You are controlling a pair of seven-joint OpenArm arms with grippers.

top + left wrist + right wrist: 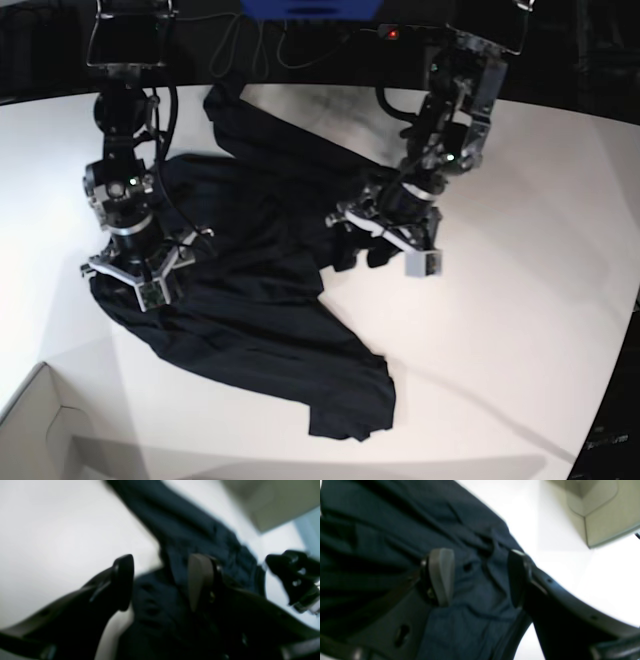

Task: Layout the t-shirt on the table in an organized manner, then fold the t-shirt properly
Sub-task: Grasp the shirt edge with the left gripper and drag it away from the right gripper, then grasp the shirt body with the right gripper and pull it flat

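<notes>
Laying-out looks to be the step in hand: the t-shirt (250,300) sprawls crumpled and skewed across the white bench (540,300), with one part trailing toward the far edge and another bunched at the near side, so folding has not begun. The right gripper (480,577) hangs over the shirt's edge on the base view's left; its fingers (441,576) stand apart with wrinkled cloth showing between them and nothing pinched. The left gripper (160,580) sits at the shirt's opposite edge; its fingers (200,580) are also spread, one over the dark fabric and the other over bare bench, though that wrist view is blurred. The next move likely calls for each gripper to close on an edge or corner and draw the cloth outward until it lies flat. A cardboard box (607,512) stands off to one side.
</notes>
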